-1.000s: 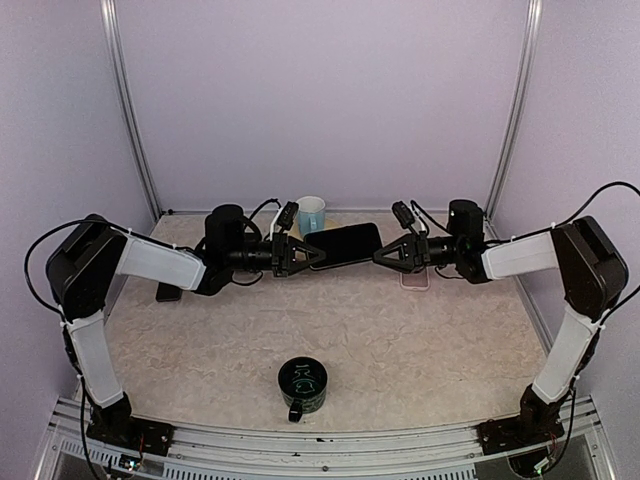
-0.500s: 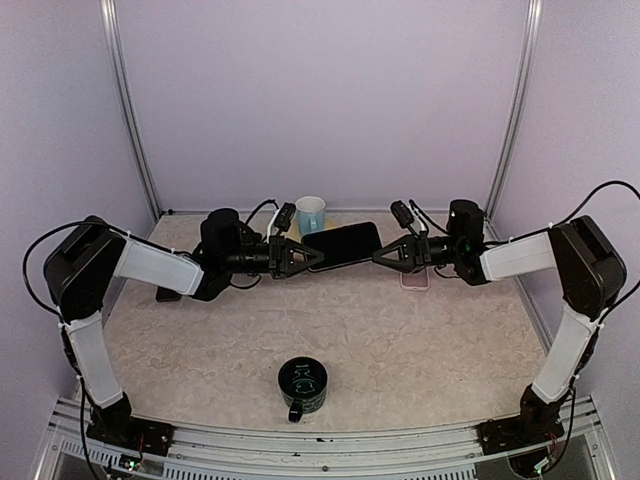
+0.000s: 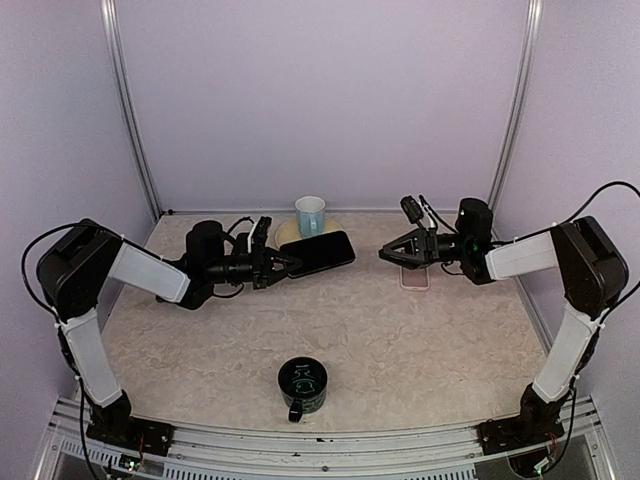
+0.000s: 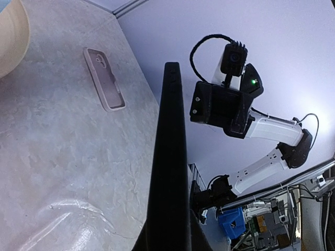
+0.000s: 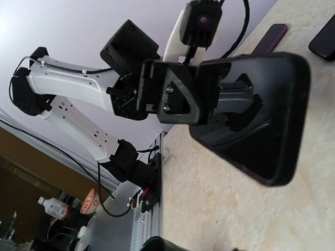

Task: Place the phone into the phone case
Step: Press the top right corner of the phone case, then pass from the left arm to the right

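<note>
- In the left gripper (image 3: 283, 262): a glossy black rectangular phone (image 3: 322, 251), thin, flat-edged, rounded at the corners; from the left wrist, edge-on, a narrow dark blade.
- Fingers clamped on the phone's short end, one on each face, plain from the right wrist.
- Well above the mottled beige stone-patterned table (image 3: 400, 340), slightly tilted; the far edge is clear of the surface.
- Flat on the table, well to the right of the phone: a pale pink phone case (image 3: 415, 278), a shallow tray shape with raised rim and camera cut-out, hollow side up.
- Just behind the phone: a white and pale blue cup (image 3: 311, 214) at the edge of a cream round plate (image 3: 288, 232).
- Near the front edge: a dark green glazed mug (image 3: 303, 383), handle toward that edge.
- Left arm stretched nearly level, from the left side toward the centre.
- Right arm likewise nearly level, reaching in from the right, with the right gripper (image 3: 385, 252) aimed left at the phone, near the case and apart from the phone; impossible to tell the spread of its fingers.
</note>
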You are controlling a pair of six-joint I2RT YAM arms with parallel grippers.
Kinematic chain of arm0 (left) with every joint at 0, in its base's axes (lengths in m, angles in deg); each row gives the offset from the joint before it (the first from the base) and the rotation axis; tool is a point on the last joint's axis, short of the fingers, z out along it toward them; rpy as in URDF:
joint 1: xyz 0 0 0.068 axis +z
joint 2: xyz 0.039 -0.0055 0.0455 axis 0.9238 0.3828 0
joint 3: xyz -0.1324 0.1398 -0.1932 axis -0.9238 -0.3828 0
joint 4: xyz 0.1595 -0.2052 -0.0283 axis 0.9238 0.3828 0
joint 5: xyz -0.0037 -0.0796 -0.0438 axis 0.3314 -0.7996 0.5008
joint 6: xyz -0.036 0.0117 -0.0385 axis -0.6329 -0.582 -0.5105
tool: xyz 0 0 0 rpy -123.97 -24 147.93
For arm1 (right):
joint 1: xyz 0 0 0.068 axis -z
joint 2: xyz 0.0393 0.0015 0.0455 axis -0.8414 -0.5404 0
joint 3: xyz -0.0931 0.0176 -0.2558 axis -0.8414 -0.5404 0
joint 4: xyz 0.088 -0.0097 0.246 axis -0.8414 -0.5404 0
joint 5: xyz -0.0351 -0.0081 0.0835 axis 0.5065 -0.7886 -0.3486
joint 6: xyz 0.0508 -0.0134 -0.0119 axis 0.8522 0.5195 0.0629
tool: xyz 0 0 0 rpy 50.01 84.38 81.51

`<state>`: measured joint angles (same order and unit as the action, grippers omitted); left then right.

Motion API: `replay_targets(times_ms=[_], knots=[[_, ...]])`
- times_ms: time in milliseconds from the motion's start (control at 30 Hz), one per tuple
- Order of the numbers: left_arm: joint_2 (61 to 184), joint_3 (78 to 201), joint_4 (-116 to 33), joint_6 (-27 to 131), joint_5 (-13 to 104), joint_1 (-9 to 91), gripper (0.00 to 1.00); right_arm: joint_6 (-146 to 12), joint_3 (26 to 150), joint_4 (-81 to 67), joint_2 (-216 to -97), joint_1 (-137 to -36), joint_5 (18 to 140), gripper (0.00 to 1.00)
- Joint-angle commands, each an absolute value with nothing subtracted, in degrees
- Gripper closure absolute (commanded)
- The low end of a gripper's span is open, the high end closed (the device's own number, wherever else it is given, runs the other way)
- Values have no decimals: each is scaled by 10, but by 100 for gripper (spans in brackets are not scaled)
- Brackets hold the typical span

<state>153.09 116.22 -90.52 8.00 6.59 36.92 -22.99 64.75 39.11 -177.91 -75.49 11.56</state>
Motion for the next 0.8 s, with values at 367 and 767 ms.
replay_targets(times_ms=[367, 767], knots=[[1425, 1094, -894, 98, 196, 415, 100, -282, 644, 320, -1755, -744, 159, 45], [1385, 1035, -881, 63, 287, 438, 100, -295, 642, 291, -1746, -736, 178, 29]])
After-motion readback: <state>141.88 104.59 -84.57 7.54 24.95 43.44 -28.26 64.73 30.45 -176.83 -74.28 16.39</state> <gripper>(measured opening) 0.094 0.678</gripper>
